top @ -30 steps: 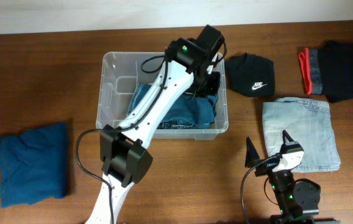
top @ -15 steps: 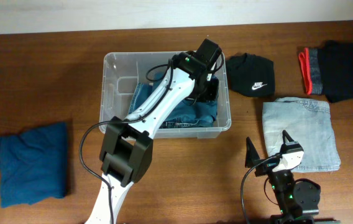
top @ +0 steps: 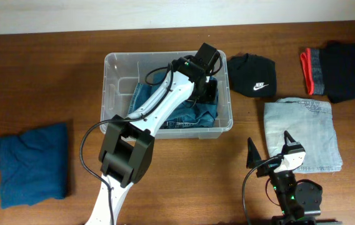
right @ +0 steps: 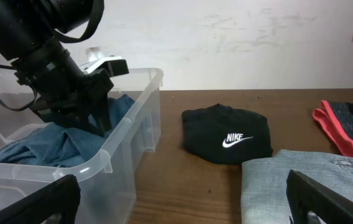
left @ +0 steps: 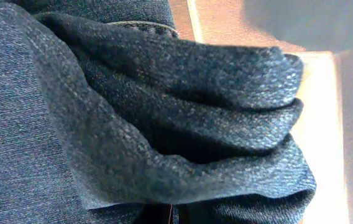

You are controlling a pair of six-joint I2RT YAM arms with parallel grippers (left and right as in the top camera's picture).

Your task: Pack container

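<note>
there, denim (left: 133, 124) hides the left gripper (top: 209, 94), cannot tell grip; right gripper (top: 270, 149) fingers (top: 252, 154) apart.

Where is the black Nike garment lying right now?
Overhead view: the black Nike garment lies on the table right of the container, beyond the folded pale jeans.

A brown wooden table (top: 52, 81) meets a white wall (right: 238, 43).

White arm links (top: 162, 100), black joints (top: 125, 157), looping black cables (top: 81, 153).
</note>
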